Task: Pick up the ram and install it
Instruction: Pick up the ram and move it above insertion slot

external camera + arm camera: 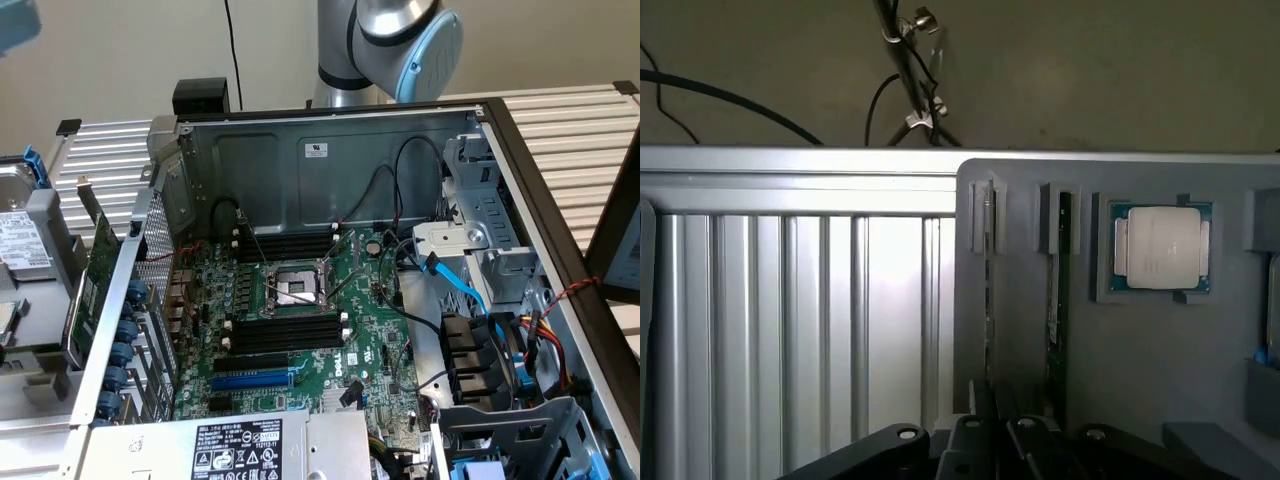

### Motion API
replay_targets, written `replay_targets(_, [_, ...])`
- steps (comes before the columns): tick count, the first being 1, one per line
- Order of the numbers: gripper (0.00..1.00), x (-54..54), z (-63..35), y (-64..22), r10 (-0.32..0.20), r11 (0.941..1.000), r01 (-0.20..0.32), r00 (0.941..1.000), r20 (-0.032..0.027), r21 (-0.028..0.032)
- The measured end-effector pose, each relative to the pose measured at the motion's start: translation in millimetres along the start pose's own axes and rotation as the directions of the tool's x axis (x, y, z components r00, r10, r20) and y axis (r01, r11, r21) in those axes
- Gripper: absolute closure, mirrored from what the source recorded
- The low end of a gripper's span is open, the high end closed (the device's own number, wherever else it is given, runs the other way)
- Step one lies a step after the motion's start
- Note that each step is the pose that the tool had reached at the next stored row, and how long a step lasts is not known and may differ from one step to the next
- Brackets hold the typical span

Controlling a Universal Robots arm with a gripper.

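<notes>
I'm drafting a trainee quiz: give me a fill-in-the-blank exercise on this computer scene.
1. The tray holding the ram is coloured ____.
2. The motherboard's long black memory slots are ____ of ram.
3. The expansion slot beside them is coloured ____.
Missing words: grey; empty; blue.

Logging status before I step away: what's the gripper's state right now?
Gripper: cannot be told, open or closed; it is near the ram in the grey tray.

Exterior looks down into case (300, 165); wrist faces tray (1140, 370).
</notes>
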State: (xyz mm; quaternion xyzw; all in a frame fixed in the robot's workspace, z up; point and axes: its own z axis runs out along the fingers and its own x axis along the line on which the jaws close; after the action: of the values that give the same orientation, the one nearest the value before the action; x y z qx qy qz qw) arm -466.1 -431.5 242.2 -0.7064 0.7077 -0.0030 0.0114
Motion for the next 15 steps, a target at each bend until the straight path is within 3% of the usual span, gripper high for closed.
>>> replay_targets(11, [0.88,-0.7,-50.0,-1.2,0.0,1.0,0.0,1.0,-0.0042,0.0])
replay_targets(15, [0.88,-0.8,-68.0,-6.6,0.0,1.0,0.0,1.0,-0.0051,-0.0001])
